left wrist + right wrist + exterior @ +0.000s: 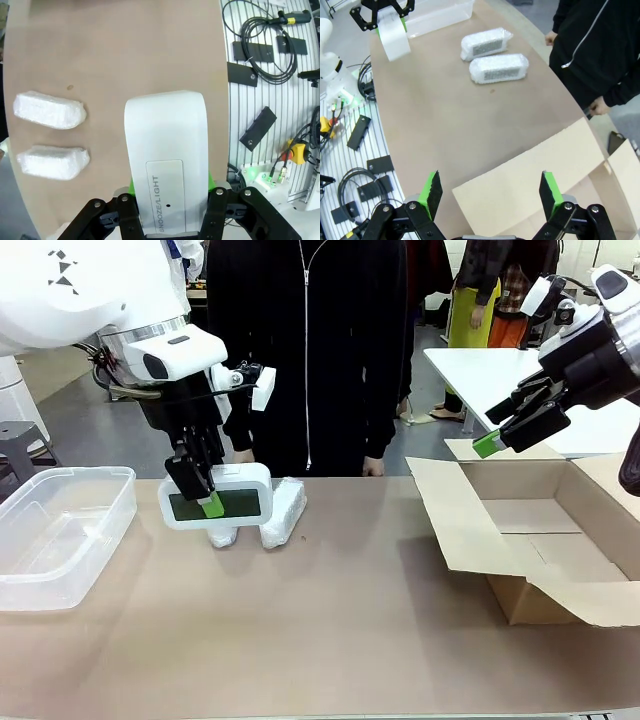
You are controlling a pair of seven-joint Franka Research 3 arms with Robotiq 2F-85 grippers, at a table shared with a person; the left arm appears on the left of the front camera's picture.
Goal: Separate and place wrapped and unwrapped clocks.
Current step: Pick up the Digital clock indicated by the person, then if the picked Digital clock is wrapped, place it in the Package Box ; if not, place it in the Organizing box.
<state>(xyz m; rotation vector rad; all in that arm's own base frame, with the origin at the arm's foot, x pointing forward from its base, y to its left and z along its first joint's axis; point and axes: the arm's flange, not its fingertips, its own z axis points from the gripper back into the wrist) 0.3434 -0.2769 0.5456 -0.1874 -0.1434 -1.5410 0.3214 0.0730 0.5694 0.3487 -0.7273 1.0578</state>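
Bright, even overhead light fills all three views. In the front view the surface (330, 640) shows only faint, soft shadows, and the left arm (90, 280) at 10 o'clock is nearly blown out. Both wrist views bow straight edges toward their rims. The clock (167, 130), close to the left wrist lens, is sharp, its print readable.

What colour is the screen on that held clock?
Dark grey-green screen, best in the front view.

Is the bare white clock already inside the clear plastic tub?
No, the left pincer holds the clock in the air, beside the tub and above the table.
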